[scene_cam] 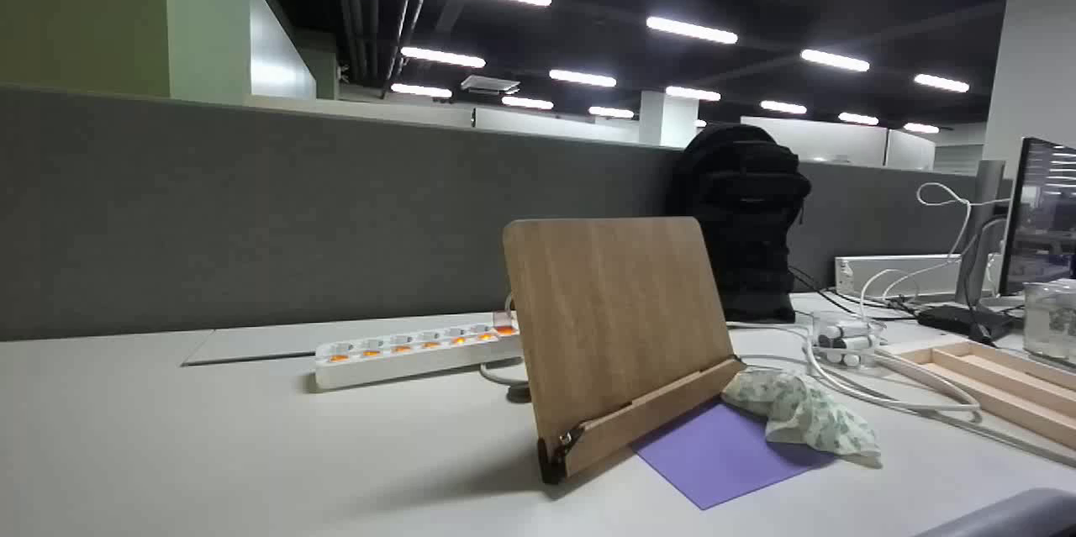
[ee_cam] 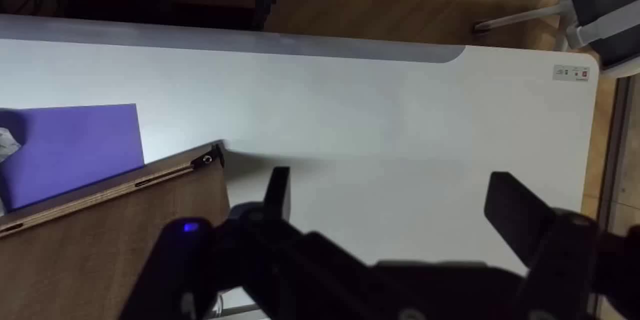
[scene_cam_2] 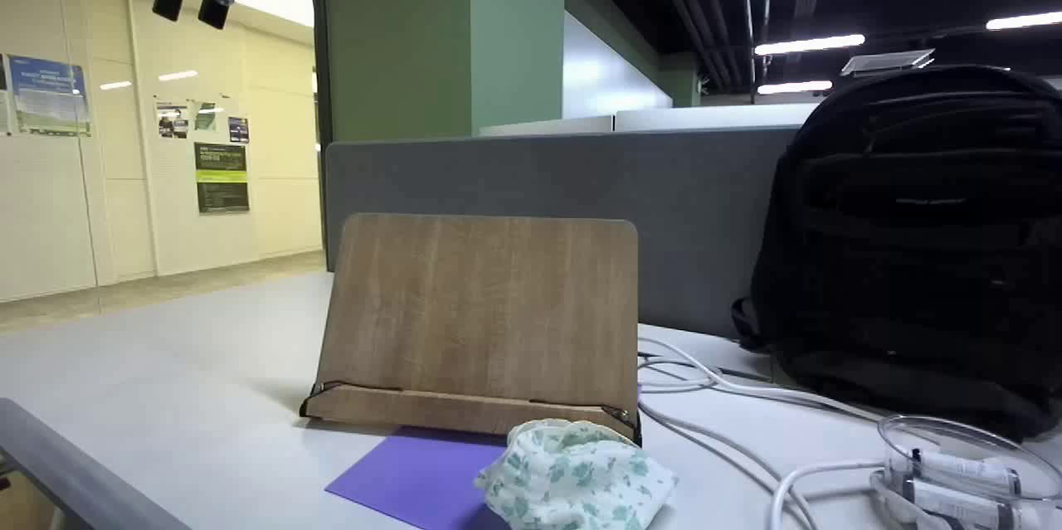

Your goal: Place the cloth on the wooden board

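The white cloth with green leaf print lies crumpled at the foot of the wooden board in both exterior views point(scene_cam: 803, 415) point(scene_cam_2: 577, 480). It partly covers a purple sheet point(scene_cam: 723, 457) point(scene_cam_2: 419, 472). A small piece of the cloth point(ee_cam: 7, 143) shows at the left edge of the wrist view. The wooden board point(scene_cam: 618, 310) point(scene_cam_2: 489, 306) stands tilted back on its stand, with a ledge along its lower front. It also shows in the wrist view point(ee_cam: 115, 250). My gripper point(scene_cam_2: 190, 14) is high above the table, apart from board and cloth. In the wrist view the gripper point(ee_cam: 390, 180) is open and empty.
A power strip point(scene_cam: 416, 360) lies behind the board. A black backpack point(scene_cam: 740, 226) point(scene_cam_2: 921, 256) stands against the grey partition point(scene_cam: 336, 209). White cables point(scene_cam_2: 730, 447), a clear container of small bottles point(scene_cam_2: 962, 480) and a wooden tray point(scene_cam: 1000, 390) are beyond the cloth. A monitor point(scene_cam: 1042, 213) stands farther over.
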